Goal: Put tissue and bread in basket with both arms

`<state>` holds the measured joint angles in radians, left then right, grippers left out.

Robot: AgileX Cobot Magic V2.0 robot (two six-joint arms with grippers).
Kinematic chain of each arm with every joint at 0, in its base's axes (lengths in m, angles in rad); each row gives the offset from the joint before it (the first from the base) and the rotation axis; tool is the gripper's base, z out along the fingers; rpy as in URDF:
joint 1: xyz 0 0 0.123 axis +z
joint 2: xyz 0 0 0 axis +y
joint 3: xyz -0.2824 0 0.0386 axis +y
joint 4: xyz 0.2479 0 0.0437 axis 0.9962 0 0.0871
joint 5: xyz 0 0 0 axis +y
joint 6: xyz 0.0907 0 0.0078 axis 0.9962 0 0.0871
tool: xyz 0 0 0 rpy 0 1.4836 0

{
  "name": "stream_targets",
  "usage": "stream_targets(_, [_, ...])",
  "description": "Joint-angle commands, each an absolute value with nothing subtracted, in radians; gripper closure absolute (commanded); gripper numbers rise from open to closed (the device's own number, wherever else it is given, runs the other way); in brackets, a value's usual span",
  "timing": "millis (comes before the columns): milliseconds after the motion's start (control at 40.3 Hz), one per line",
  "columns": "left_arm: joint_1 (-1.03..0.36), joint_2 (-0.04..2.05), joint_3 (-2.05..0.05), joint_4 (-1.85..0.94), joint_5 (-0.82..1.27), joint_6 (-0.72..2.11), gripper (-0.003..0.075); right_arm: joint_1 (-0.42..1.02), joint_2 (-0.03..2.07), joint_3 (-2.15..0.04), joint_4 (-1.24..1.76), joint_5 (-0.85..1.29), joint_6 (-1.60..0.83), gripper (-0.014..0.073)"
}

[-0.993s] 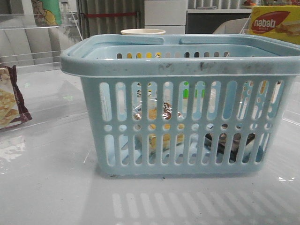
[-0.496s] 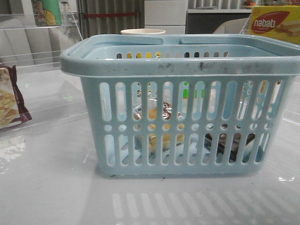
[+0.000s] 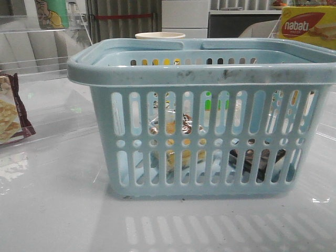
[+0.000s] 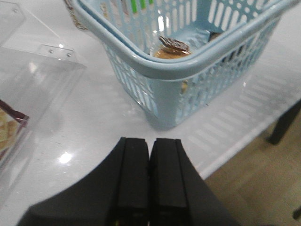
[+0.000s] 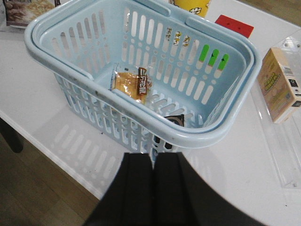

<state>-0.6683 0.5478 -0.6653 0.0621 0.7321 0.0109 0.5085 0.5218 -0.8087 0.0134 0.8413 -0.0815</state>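
The light-blue basket [image 3: 205, 73] stands mid-table; it also shows in the left wrist view [image 4: 188, 61] and the right wrist view [image 5: 56, 44]. The bread packet [image 5: 131, 84] lies on its floor, also seen through the slots [image 3: 173, 128] and from the left wrist [image 4: 171, 47]. The dark tissue pack [image 5: 175, 120] lies in the basket's corner, partly hidden by the rim, and shows through the slots [image 3: 257, 157]. My left gripper [image 4: 150, 141] is shut and empty, off the basket's corner. My right gripper [image 5: 153, 157] is shut and empty, just outside the basket's near rim.
A maroon-edged cracker bag [image 3: 11, 113] lies at the left. A clear acrylic tray [image 4: 33, 70] is beside it. A yellow nabati box [image 3: 307, 26] and a cup [image 3: 160, 35] stand behind the basket. A small carton [image 5: 281, 84] and a red card [image 5: 233, 25] lie near the basket. The table edge [image 5: 51, 160] is near.
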Motion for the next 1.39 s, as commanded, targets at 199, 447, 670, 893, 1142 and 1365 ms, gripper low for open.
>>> stream_targets(199, [-0.319,0.264,-0.448,0.084,0.336,0.013,0.0625,0.508,0.526,-0.832,0.007,0.772,-0.090,0.0527])
stream_targets(447, [-0.046,0.060,-0.140,0.084,0.109,0.013,0.0625,0.508,0.526,-0.832,0.007,0.772,-0.090,0.0527])
stream_targets(670, [-0.007,-0.028,0.005,0.084,0.000,0.013,0.0625,0.508,0.526,-0.832,0.007,0.772,-0.090,0.0527])
stream_targets(893, [-0.040,-0.024,0.007,0.078,0.012,0.011,0.0625,0.508,0.526,-0.832,0.007,0.775,-0.090,0.0527])
stream_targets(1142, [-0.052,-0.024,0.007,0.034,0.011,0.011,0.0624,0.508,0.526,-0.832,0.007,0.775,-0.090,0.0527])
stream_targets(1365, [-0.052,-0.024,0.007,0.034,0.011,0.011,0.0624,0.508,0.526,-0.832,0.007,0.775,-0.090,0.0527])
